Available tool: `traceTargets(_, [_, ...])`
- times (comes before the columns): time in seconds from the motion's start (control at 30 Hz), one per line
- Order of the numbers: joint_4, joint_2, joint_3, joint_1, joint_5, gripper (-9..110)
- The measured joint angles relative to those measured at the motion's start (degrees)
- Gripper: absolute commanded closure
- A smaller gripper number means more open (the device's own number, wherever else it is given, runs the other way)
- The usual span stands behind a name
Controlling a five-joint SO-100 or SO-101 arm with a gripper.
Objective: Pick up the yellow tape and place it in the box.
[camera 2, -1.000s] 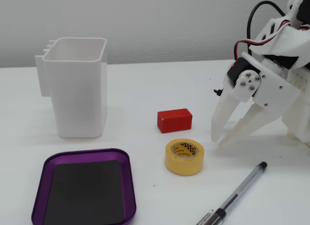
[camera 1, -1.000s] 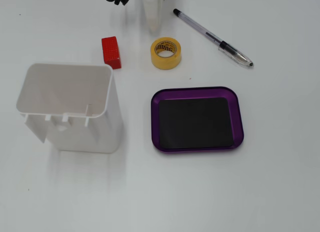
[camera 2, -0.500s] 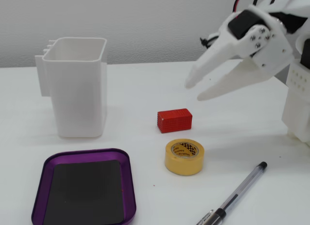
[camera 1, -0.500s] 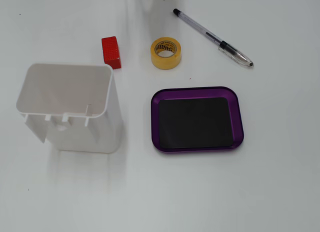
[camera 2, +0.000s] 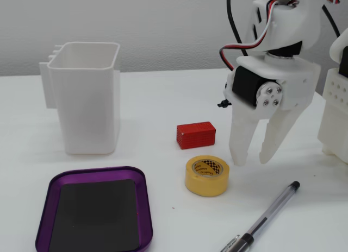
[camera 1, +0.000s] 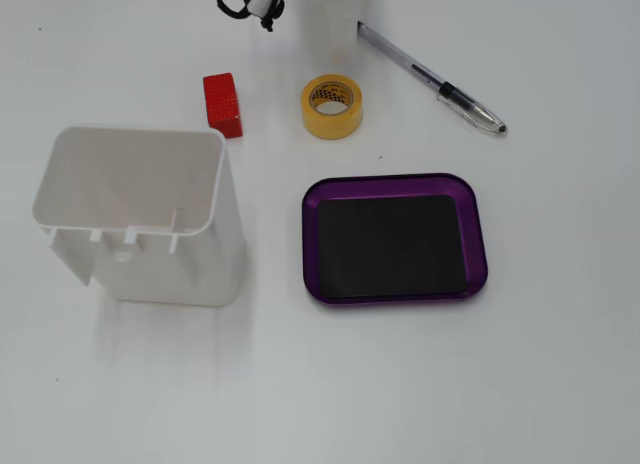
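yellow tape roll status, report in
Tool open, empty, hanging beside the small yellow tape roll. Roll flat on table, untouched. Shallow purple tray empty. Red block and clear pen close by.

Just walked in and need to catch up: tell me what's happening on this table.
A small white robot arm has its pincer hanging open just above the table, beside a roll of yellow tape and holding nothing. The tape lies flat, untouched, between a red block and a pen. The purple tray is empty. A tall white bin stands nearby.
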Motion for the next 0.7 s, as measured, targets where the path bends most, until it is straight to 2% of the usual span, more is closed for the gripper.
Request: traceTargets(0.7, [-12.92, -0.70, 3.87, 2.64, 1.49, 88])
